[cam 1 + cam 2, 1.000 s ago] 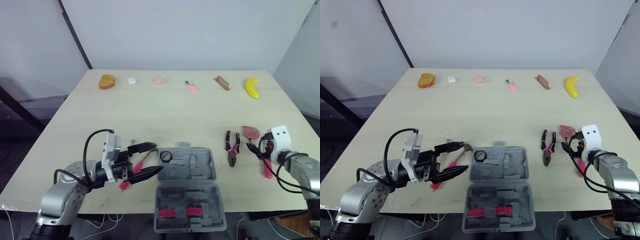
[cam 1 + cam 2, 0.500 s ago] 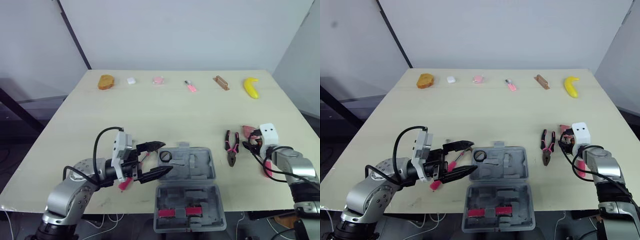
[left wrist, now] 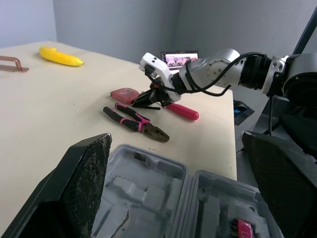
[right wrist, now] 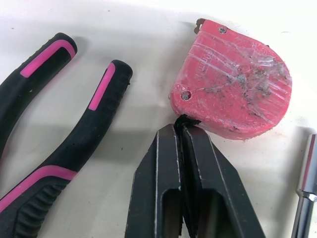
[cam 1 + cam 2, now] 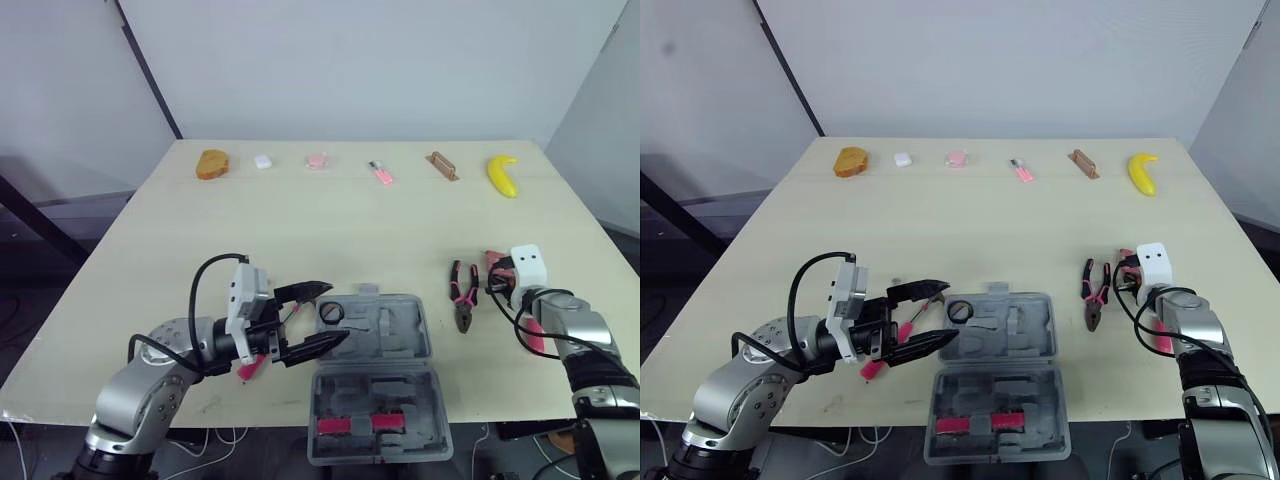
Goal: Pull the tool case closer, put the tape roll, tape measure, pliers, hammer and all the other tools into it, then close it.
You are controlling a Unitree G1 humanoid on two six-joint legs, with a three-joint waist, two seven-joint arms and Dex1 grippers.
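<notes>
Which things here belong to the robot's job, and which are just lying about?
For the job: tool case, tape roll in it, pliers, tape measure, pink-handled tool left of the case, second pink-handled tool by the tape measure.

Lying about, along the far edge: banana, brown block, brown lump, white piece, round pink piece, small pink stick.

Pale wood table [image 5: 330, 215], plain white wall [image 5: 350, 60] behind far edge, black diagonal pole [image 5: 150, 72] far left, dark floor [image 5: 35, 330] at left, even light
</notes>
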